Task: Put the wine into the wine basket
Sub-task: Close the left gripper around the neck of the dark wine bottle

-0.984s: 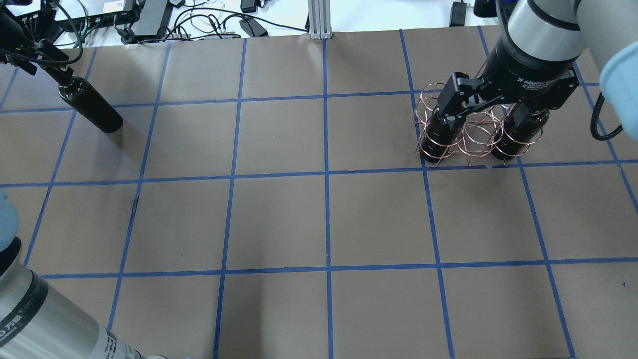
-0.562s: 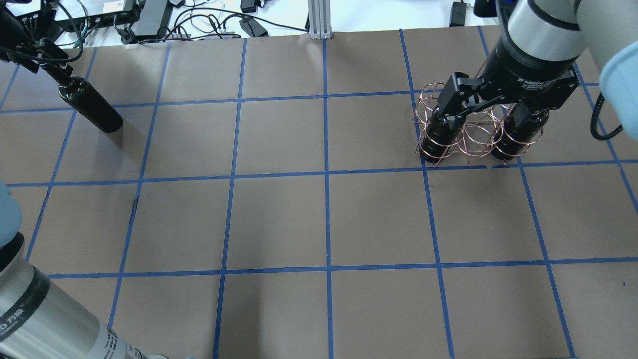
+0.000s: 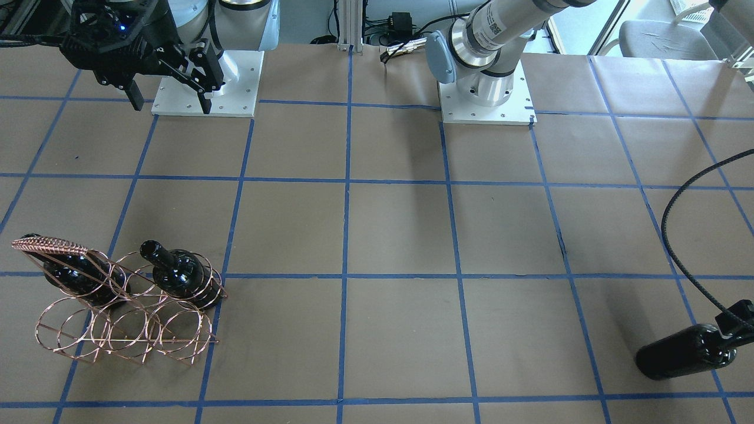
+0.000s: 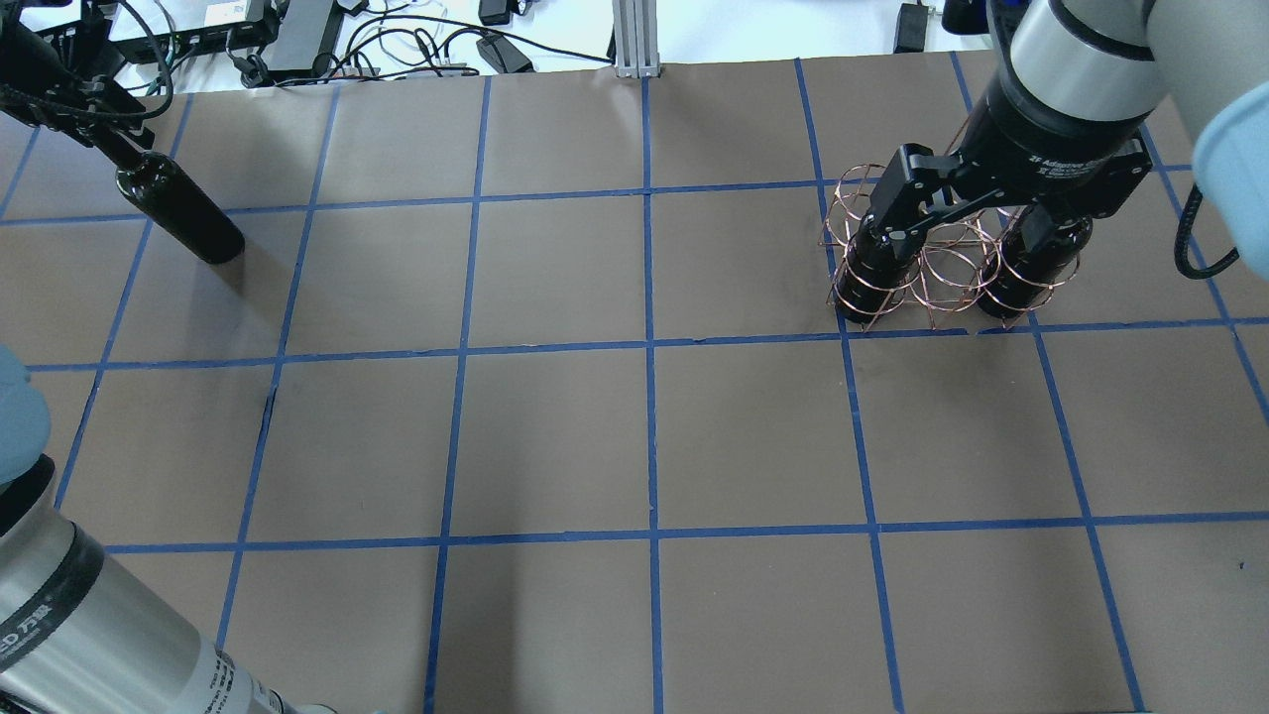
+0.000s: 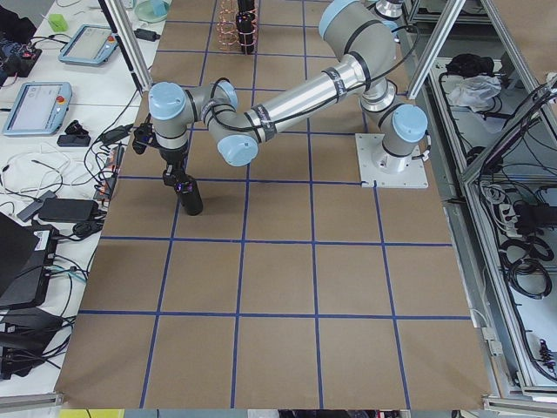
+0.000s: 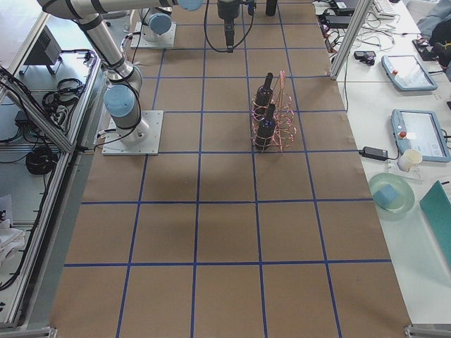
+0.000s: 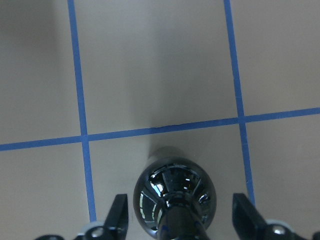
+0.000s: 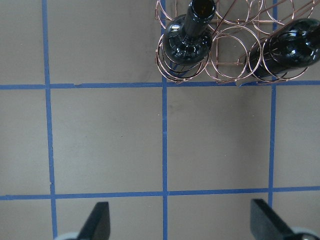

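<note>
The left gripper [image 7: 182,212] stood wide, one finger on either side of the neck of the wine [image 4: 183,213]. The wine stood upright on the taped table [image 4: 555,436], well apart from the wine basket [image 3: 53,244]. The right gripper [image 8: 181,216] hung wide open near the basket. Two end rings of the basket held a second bottle [image 8: 191,42] and a third bottle [image 8: 292,50].

Right claw [image 4: 967,241] housing: white print too small to read
</note>
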